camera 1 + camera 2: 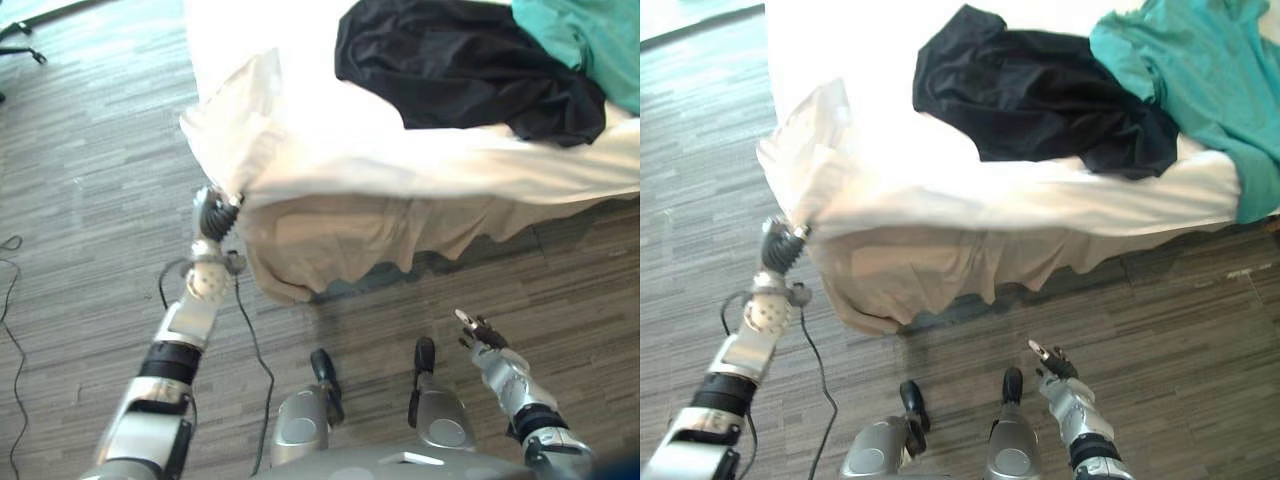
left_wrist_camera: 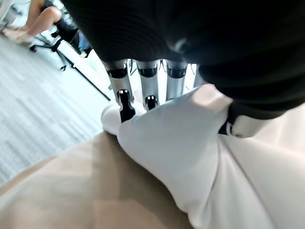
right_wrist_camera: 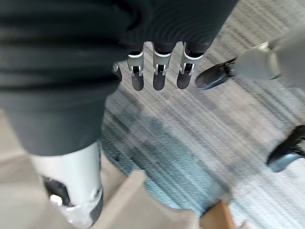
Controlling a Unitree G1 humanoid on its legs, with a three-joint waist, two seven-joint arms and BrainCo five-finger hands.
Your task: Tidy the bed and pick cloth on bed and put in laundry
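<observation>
The black cloth (image 1: pixel 470 70) lies on the bed (image 1: pixel 290 50) at 1 o'clock, and a teal cloth (image 1: pixel 590 40) touches it at 2 o'clock. No hand has them yet. Our left hand (image 1: pixel 213 215), at 9 o'clock, has its fingers curled tight on the corner of the white sheet (image 1: pixel 300 150). Our right hand (image 1: pixel 482 331) hangs at 4 o'clock with loose fingers, holding nothing. If we tug too hard, we think the clothes could slide off, or the sheet could slip from our fingers. A tan cover (image 1: pixel 330 240) hangs under the sheet. The floor (image 1: pixel 90 150) is grey wood planks.
</observation>
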